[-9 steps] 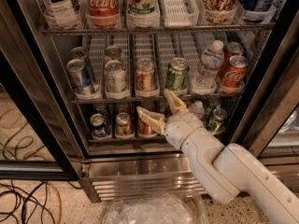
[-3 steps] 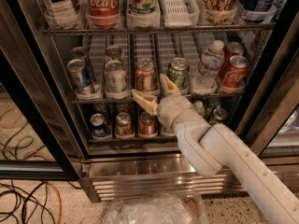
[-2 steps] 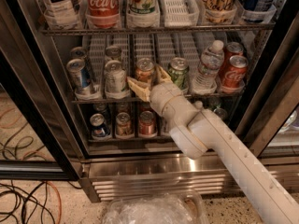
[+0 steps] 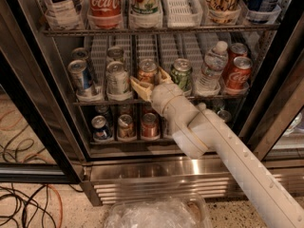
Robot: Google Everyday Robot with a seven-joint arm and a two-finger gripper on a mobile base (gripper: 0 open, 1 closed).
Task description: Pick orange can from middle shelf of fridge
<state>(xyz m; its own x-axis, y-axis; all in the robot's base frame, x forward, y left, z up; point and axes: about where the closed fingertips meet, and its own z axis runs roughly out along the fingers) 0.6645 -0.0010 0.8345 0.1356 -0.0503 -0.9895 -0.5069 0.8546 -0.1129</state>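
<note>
The orange can [image 4: 147, 69] stands upright in the centre lane of the middle shelf [image 4: 95, 100] of the fridge [image 4: 156, 172]; its silver top and coppery body show. My gripper [image 4: 148, 78] reaches into the fridge at the shelf's front edge, right in front of this can. It is open, with one cream finger [image 4: 138, 86] at the can's lower left and the other [image 4: 164, 74] at its right. The can's lower half is hidden behind the gripper. My white arm runs back to the lower right.
A green can [image 4: 181, 73] stands just right of the gripper, then a water bottle [image 4: 212, 66] and red Coca-Cola cans [image 4: 237, 71]. Silver cans [image 4: 117, 78] and a blue can [image 4: 80, 78] stand left. Large bottles fill the rack above. A plastic container [image 4: 156, 213] and cables [image 4: 23, 208] lie on the floor.
My gripper has moved left and inward, so its fingers now flank the orange can.
</note>
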